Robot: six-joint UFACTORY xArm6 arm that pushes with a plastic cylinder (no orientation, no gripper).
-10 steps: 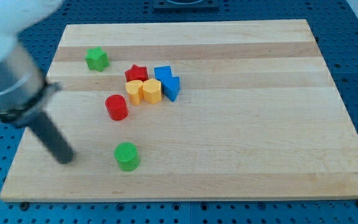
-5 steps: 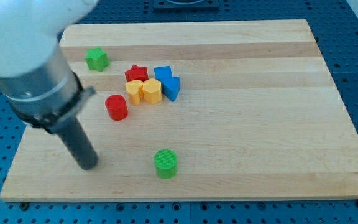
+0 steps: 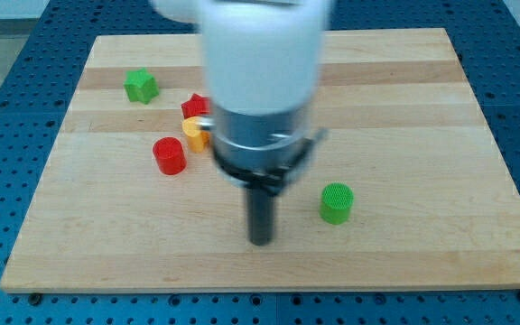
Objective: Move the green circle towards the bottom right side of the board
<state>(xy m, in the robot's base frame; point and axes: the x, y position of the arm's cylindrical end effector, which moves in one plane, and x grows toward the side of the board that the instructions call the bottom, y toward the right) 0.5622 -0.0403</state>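
The green circle (image 3: 337, 203) is a short green cylinder lying on the wooden board (image 3: 441, 135), right of centre and in the lower half. My tip (image 3: 260, 240) touches the board to the left of the green circle and a little lower, with a clear gap between them. The arm's white and grey body rises above the tip and covers the middle of the board.
A green star (image 3: 140, 86) lies at the upper left. A red cylinder (image 3: 169, 155), a red star (image 3: 195, 106) and a yellow block (image 3: 197, 132) show left of the arm. The arm hides whatever lies behind it.
The green circle has slid to the right and slightly up. My tip has swept from the left side to near the bottom centre. The arm now covers the blue blocks and one yellow block.
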